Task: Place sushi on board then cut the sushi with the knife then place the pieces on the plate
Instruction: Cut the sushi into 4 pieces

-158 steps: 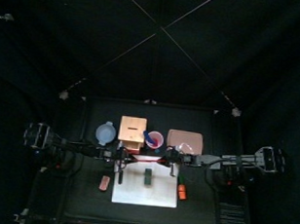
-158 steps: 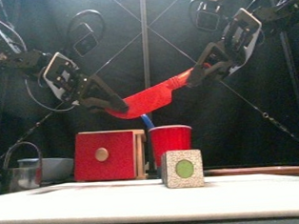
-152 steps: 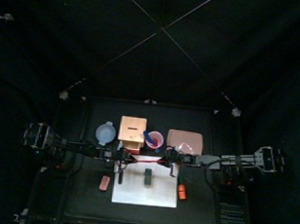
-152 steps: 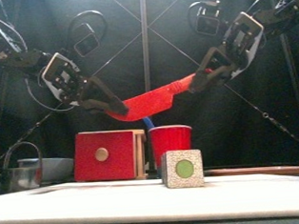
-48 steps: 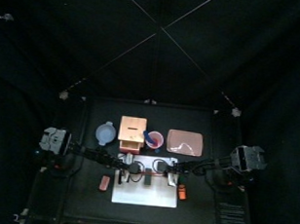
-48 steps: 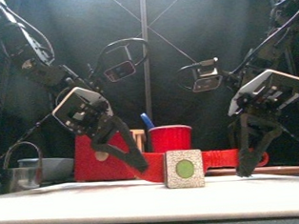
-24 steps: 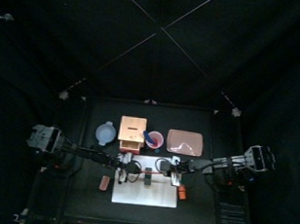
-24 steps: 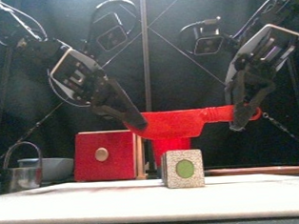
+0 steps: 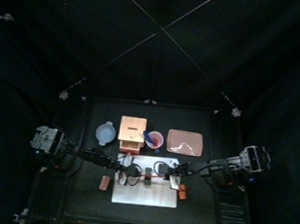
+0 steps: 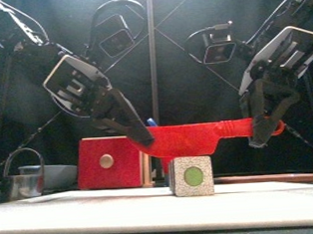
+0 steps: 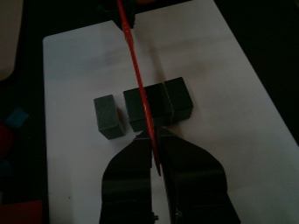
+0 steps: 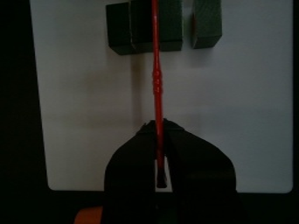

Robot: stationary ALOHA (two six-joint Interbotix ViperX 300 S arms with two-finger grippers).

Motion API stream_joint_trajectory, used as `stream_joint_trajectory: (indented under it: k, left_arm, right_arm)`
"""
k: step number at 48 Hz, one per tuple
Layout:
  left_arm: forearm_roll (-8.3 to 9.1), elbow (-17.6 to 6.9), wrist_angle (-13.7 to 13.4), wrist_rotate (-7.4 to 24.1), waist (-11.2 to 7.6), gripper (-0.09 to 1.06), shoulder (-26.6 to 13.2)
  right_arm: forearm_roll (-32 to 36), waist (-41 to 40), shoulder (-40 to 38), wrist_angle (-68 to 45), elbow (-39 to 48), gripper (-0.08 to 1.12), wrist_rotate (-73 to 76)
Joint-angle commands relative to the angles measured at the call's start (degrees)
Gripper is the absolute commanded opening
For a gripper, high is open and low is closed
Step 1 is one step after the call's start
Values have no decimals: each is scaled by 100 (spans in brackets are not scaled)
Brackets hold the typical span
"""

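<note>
**Red knife held level over the sushi by both hands**

The red knife is gripped at its two ends. The left hand is closed on one end, and the right hand is closed on the other end. The knife is held level, above the surface and just over the sushi roll. Whether the blade touches the roll cannot be told.

The sushi roll is placed on the white cutting board, near its middle. In the wrist views it is seen as three dark blocks in a row. Two blocks are close together, and the single block is set a little apart. The thin edge of the knife is seen running across this row, close to the middle block.

The pink plate is found behind the board, toward the right. The wooden box with its red drawer front stands behind the board, to the left of the roll. The metal cutter is seen near the left edge.
</note>
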State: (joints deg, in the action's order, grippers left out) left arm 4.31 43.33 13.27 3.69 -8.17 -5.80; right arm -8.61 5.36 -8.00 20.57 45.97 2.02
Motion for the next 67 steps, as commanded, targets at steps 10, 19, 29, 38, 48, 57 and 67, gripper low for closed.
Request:
stream_joint_trajectory:
  k: [10, 19, 29, 38, 48, 57, 67]
  left_arm:
    - [18, -88, -9, 35, -70, 38, -149]
    - [9, -167, 0, 26, -149, 38, -475]
    - [9, -264, -9, 18, -246, 38, -571]
    - [35, -237, -53, 44, -202, 38, -114]
    - [193, -229, -53, 44, -193, 38, 352]
    - [325, -255, -158, 26, -413, 38, 308]
    - [290, -352, -149, 26, -677, 38, 18]
  right_arm:
    - [9, -18, 149, -18, -53, 29, -9]
    - [-53, 35, 598, -105, -62, 29, 0]
    - [-185, 202, 773, -141, -193, 29, 0]
    - [114, 167, 448, 237, -387, 29, 0]
    - [431, 105, 79, 747, -536, 29, 0]
    - [369, 158, -53, 993, -606, 29, 9]
    - [44, 343, 79, 923, -606, 29, 9]
